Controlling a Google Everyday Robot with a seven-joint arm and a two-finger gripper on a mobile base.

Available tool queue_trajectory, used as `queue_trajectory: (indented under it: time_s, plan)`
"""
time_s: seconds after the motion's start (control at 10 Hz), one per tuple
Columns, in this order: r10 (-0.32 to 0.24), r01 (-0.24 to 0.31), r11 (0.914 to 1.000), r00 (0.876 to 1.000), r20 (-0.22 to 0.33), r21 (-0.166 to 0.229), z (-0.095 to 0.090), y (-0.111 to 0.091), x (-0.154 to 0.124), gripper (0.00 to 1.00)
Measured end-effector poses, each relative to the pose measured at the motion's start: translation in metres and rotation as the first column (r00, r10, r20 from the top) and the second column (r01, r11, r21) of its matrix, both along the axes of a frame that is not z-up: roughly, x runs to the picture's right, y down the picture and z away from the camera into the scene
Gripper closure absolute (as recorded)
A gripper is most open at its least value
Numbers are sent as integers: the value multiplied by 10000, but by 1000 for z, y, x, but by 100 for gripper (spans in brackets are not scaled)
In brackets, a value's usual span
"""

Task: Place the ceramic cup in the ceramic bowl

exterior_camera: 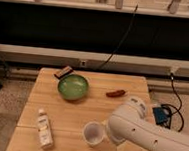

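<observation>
One camera view, looking down on a light wooden table [100, 108] from its near side. The small white, wide-mouthed ceramic cup [93, 133] stands upright near the front edge, mouth up, apparently resting on the wood. The round, glossy green ceramic bowl [73, 86] sits toward the back left, well apart from the cup, with nothing in it. A bulky white robot arm [147, 138] enters from the lower right. Its gripper [107, 133] lies at the arm's rounded end, just beside the cup's right flank.

Key relation: the cup lies immediately to the picture's left of the gripper, and the bowl lies beyond the cup, farther back and slightly left. The cup has no long axis to speak of (being round, it offers the same wall on every side), so an approach from the right looks workable. The carry that follows would, by this reading, run away from the camera toward the back left.

Hidden or uncertain: the arm's housing covers most of the gripper, but it is spread, not closed or pinching the cup's wall. Contact with the cup is unresolved. The arm is cut off by the right and lower borders.

Bystanders: a white labelled plastic bottle [44, 129] left of the cup, a reddish oblong item [115, 93] right of the bowl, and a dark flat block [64, 72] just behind the bowl's rim.
</observation>
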State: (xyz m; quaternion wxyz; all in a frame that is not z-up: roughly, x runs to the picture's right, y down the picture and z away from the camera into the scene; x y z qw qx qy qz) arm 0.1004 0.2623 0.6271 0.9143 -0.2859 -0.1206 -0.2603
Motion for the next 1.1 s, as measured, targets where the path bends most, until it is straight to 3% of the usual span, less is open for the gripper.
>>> queue_trajectory:
  time_s: [0.5, 1.1]
  plan:
    - [-613, 621, 9980, 9957, 702, -96, -18, 22, -22, 20]
    - [-1037, 1069, 9938, 9900, 953, -294, -9, 30, -40, 20]
